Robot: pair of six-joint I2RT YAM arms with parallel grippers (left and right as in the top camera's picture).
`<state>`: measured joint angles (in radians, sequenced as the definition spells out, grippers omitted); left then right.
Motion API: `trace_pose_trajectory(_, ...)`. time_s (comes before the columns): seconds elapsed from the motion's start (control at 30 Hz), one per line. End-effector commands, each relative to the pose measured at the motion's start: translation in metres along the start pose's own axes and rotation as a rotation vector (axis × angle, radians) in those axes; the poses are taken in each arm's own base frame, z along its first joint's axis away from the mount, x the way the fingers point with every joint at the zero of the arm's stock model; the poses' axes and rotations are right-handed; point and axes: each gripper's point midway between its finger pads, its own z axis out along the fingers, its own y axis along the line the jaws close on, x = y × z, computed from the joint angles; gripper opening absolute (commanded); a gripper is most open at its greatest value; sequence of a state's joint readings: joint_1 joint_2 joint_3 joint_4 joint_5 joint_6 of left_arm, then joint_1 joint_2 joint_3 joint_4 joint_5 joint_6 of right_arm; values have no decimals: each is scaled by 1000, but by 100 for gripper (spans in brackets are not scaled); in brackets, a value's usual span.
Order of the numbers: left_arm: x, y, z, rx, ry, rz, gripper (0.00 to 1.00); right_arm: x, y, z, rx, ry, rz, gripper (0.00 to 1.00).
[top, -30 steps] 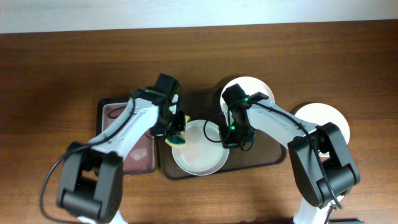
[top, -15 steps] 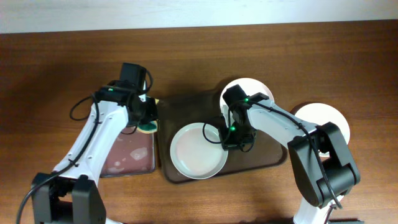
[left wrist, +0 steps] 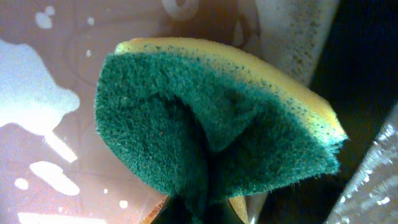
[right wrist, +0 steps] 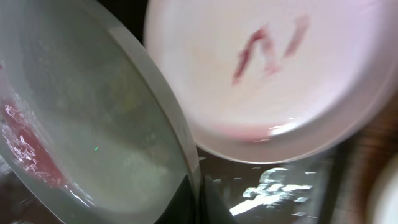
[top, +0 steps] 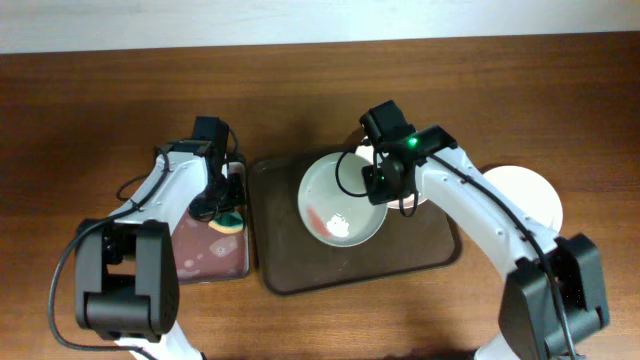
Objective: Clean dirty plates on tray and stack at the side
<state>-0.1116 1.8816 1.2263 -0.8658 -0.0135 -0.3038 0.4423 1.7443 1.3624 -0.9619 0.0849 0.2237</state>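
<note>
My right gripper (top: 378, 186) is shut on the rim of a pale green dirty plate (top: 338, 201) and holds it tilted over the dark brown tray (top: 415, 252). Reddish liquid and white foam lie in the plate. In the right wrist view the jaws (right wrist: 199, 200) pinch that plate's rim (right wrist: 93, 124). Behind it lies a pinkish plate (right wrist: 273, 74) with red scribbles. A white plate (top: 527, 194) sits on the table to the right of the tray. My left gripper (top: 224, 208) is shut on a green and yellow sponge (top: 231, 222) (left wrist: 205, 124).
The smaller black tray with a pinkish wet inside (top: 205, 252) lies left of the brown tray, and the sponge hangs over its upper right part. Foam patches (left wrist: 31, 93) float in it. Bare wooden table (top: 100, 120) surrounds both trays.
My left gripper carried the sponge off the pale green plate to the small tray on the left. My right gripper lifted and tilted the plate, moving it up and to the right.
</note>
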Motion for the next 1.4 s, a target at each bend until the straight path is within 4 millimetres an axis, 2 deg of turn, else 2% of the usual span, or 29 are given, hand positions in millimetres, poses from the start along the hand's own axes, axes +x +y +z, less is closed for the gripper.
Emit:
trace_pose_trajectory(0.0,0,4,12,-19,15,14,0,-23,-15,-52,255,-208,-76,4)
trace_pose_trajectory(0.03,-2,5,14,-25,10,14,1,-24,-15,-60,316,-241,-97,4)
trace_pose_trajectory(0.1,-2,8,14,-41,10,14,35,-28,-10,-72,418,-297,-144,4)
trace_pose_trajectory(0.2,-1,8,14,-43,15,13,68,-34,4,-89,519,-393,-192,4)
trace_pose_trajectory(0.3,-1,8,14,-42,14,14,70,-39,18,-110,622,-499,-227,4)
trace_pose_trajectory(0.37,0,8,14,-42,15,14,70,-39,25,-117,648,-535,-238,4)
trace_pose_trajectory(0.73,-1,8,14,-42,15,14,74,-42,28,-117,624,-556,-208,4)
trace_pose_trajectory(0.77,0,8,14,-42,15,14,74,-42,27,-113,589,-547,-171,4)
trace_pose_trajectory(0.83,0,8,14,-43,17,14,74,-41,22,-89,433,-464,-80,4)
trace_pose_trajectory(0.87,0,8,14,-43,19,14,74,-41,16,-81,371,-426,-25,4)
trace_pose_trajectory(0.9,1,8,14,-44,21,14,74,-41,2,-67,275,-361,71,4)
trace_pose_trajectory(0.97,1,8,14,-44,22,14,74,-39,-15,-54,153,-279,161,4)
trace_pose_trajectory(1.1,1,8,14,-44,22,14,74,-26,-27,-44,-10,-156,149,4)
trace_pose_trajectory(1.13,1,8,14,-44,22,14,72,-17,-22,-42,-74,-107,115,4)
trace_pose_trajectory(1.17,1,8,14,-44,22,14,51,-6,-14,-40,-128,-54,91,4)
trace_pose_trajectory(1.2,1,8,14,-44,22,14,43,1,-9,-37,-155,-22,82,4)
trace_pose_trajectory(1.27,1,8,14,-44,22,14,45,18,-4,-23,-164,46,76,4)
trace_pose_trajectory(1.3,1,8,14,-44,22,14,47,30,-3,-8,-165,89,76,4)
trace_pose_trajectory(1.37,1,8,14,-43,22,14,48,39,4,11,-196,117,75,4)
